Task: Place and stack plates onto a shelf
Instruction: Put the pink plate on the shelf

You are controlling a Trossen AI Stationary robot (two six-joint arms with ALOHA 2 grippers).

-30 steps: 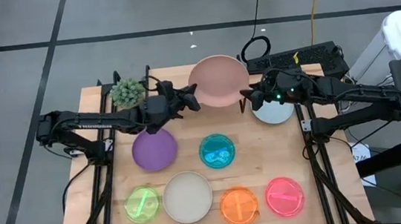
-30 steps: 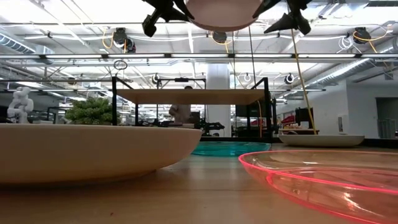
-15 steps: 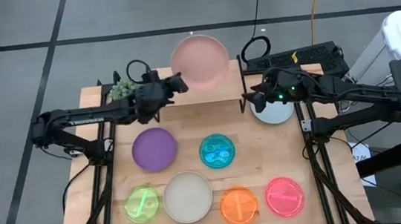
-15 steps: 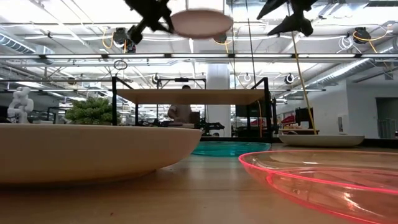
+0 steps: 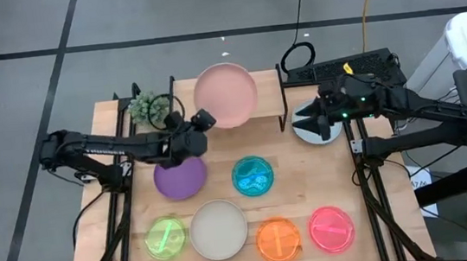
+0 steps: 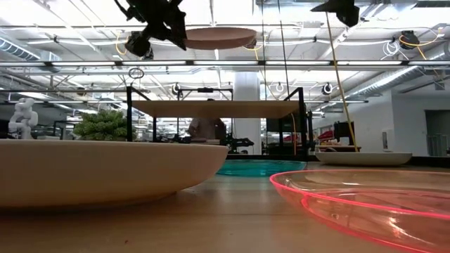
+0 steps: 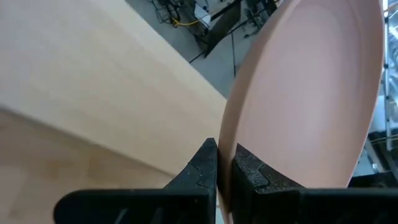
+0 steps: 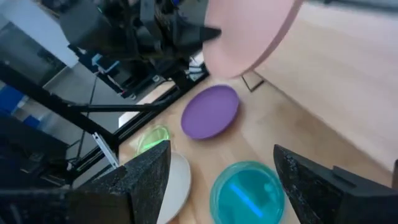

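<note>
The pale pink plate (image 5: 225,95) hangs level above the light-wood shelf (image 6: 218,109), with my left gripper (image 5: 204,119) shut on it at its near-left side. My right gripper (image 5: 301,126) stands open to the right of the shelf, over the grey-blue plate (image 5: 331,136), with nothing between its fingers. On the table lie the purple plate (image 5: 179,175), the blue plate (image 5: 253,176), the green plate (image 5: 165,239), the cream plate (image 5: 219,228), the orange plate (image 5: 278,240) and the hot pink plate (image 5: 331,229). My left gripper pinches the pink plate's rim (image 7: 231,163) between its two fingers, at the plate's near-left edge. The fingers reach in about level from the table's left. The plate (image 6: 214,36) sits level, its hollow side up, clear above the shelf top.
A small potted plant (image 5: 148,107) stands at the shelf's left end. A white figurine (image 6: 24,116) shows at the far left. Cables and a dark box (image 5: 357,65) lie behind the table's far right. A person (image 6: 207,128) is in the room beyond.
My left gripper has rolled its wrist and gone left and down with the pink plate, which has turned from tipped to level over the shelf. My right gripper has moved a little toward the table's near edge.
</note>
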